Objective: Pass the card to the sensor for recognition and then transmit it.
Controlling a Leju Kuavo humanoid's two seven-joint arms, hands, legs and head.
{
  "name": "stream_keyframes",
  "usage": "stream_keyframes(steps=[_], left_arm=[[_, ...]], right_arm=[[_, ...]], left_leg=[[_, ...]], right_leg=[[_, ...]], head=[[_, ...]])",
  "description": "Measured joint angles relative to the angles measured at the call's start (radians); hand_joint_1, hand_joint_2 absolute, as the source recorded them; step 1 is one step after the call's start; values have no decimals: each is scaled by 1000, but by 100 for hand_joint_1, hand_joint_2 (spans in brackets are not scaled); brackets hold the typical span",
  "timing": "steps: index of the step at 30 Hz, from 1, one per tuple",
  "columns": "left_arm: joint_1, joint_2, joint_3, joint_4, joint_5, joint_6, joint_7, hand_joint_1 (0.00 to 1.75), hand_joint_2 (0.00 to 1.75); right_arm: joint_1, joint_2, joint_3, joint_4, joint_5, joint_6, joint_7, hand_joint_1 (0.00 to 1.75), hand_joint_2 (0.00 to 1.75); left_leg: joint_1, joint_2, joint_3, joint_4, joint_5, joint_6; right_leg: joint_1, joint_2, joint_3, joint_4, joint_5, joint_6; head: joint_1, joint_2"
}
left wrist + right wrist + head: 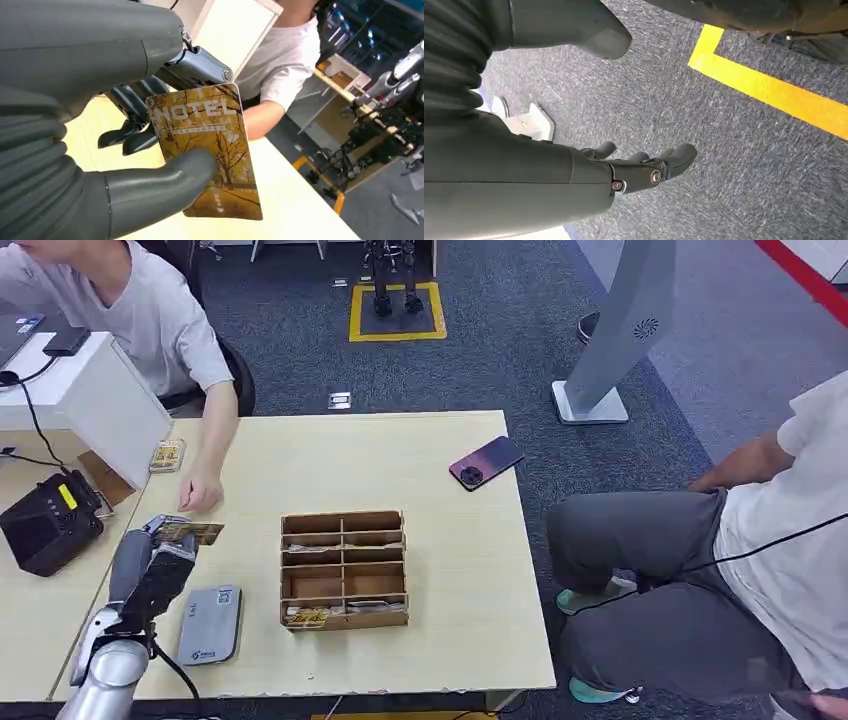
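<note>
We see the left hand (160, 565) pinching the card (207, 150) between thumb and fingers, held above the table (440, 570); the card is golden and printed HOTEL; just to the right of the hand lies the grey sensor (210, 625), and just beyond the card's tip rests a person's hand (200, 492); to the hand's right stands the wooden organizer (344, 568); the right hand (644, 167) hangs over carpet, fingers loosely apart, holding nothing.
</note>
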Motion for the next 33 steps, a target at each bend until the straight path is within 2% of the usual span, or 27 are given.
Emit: stream_keyframes(steps=[4,7,23,33], left_arm=[[57,-9,0,-48,5,-21,-2,175,175],[84,-19,0,-72,-52,14,14,175,175],[148,-49,1,-80,-26,12,14,175,175],[148,-59,1,-75,-80,63,14,175,175]], right_arm=[[0,6,-12,0,-11,-10,6,0,175],[-1,15,-16,0,-14,-17,6,0,175],[-1,32,-33,0,-18,-32,18,0,175],[-1,33,-37,0,-16,-29,5,0,175]], left_leg=[[0,1,0,0,0,0],[0,0,0,0,0,0],[0,0,0,0,0,0],[0,0,0,0,0,0]], right_leg=[[0,1,-1,0,0,0],[0,0,-1,0,-1,0],[0,0,0,0,-1,0],[0,-1,0,0,-1,0]], head=[[0,0],[0,0],[0,0],[0,0]])
